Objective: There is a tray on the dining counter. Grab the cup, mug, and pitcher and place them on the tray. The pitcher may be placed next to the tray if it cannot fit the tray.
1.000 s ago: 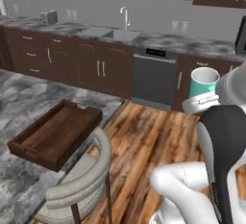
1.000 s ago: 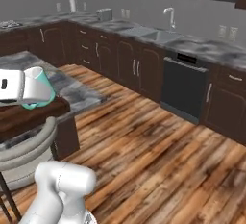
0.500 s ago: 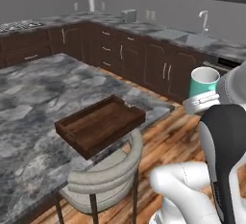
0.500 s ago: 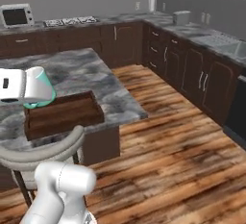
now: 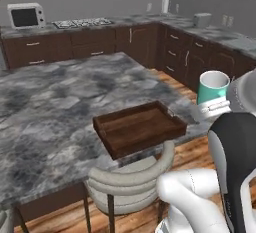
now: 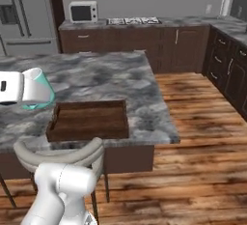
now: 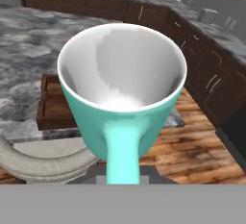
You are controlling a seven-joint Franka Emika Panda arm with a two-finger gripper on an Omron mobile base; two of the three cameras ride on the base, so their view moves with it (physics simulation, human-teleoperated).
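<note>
Tool (image 5: 220, 108) clamped on the teal mug (image 5: 212, 86), carried upright in the air beside the surface (image 5: 45, 112), short of the tray (image 5: 137, 127). Mug judged rigid, light, glossy, breakable; handle offers the surest hold.

arm raised, gripper (image 5: 216, 108) clamped shut
</note>
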